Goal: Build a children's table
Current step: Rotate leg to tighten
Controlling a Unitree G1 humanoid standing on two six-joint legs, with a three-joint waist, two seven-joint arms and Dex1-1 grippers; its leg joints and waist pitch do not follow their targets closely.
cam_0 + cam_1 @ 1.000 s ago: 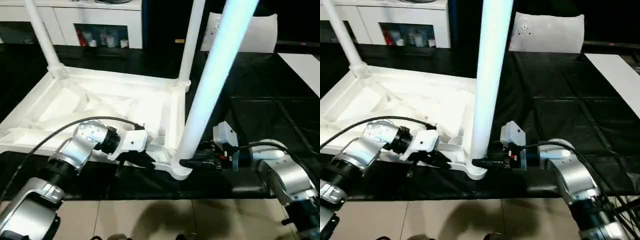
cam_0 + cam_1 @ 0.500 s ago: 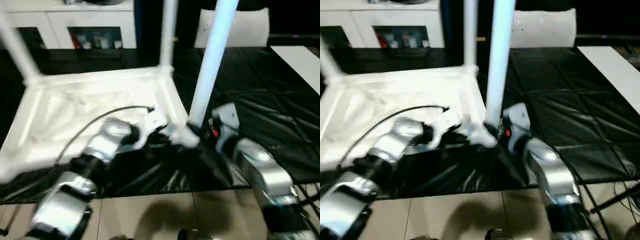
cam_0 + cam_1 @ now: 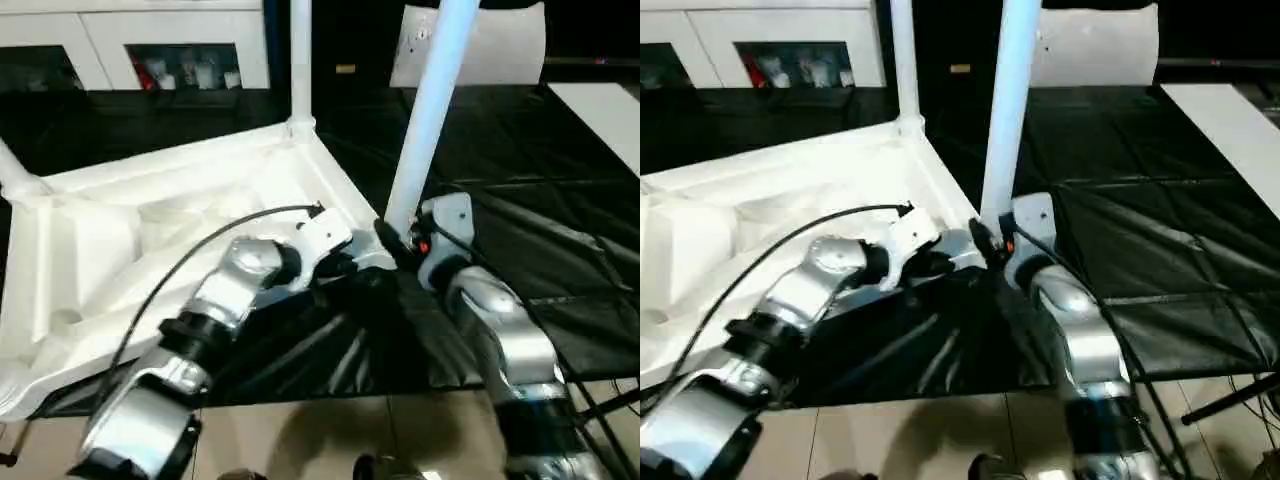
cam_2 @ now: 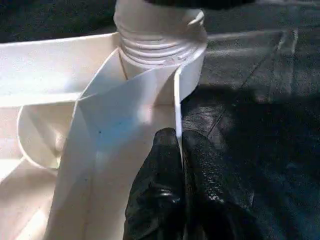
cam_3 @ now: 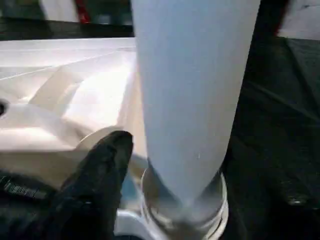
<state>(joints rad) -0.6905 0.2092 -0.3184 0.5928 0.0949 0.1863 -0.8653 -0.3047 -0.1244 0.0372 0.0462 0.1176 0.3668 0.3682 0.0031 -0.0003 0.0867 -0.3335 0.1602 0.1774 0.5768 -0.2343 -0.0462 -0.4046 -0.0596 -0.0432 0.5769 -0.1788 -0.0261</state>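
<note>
Here, the left gripper (image 4: 181, 165) is pinching the ribbed white tabletop's (image 3: 150, 230) thin wall; the right gripper (image 3: 395, 243), jaws' state unclear, is flanking a smooth tapered leg (image 3: 425, 110)

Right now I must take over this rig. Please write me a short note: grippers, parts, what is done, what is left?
Left gripper: shut on the tabletop rim wall, beside the near corner socket.
Right gripper: at the base of the near leg; fingers not clearly readable.
Tabletop lies upside down on the black table.
Done: three legs stand in corner sockets.
Left: the fourth leg; I cannot see it or its socket here.
</note>
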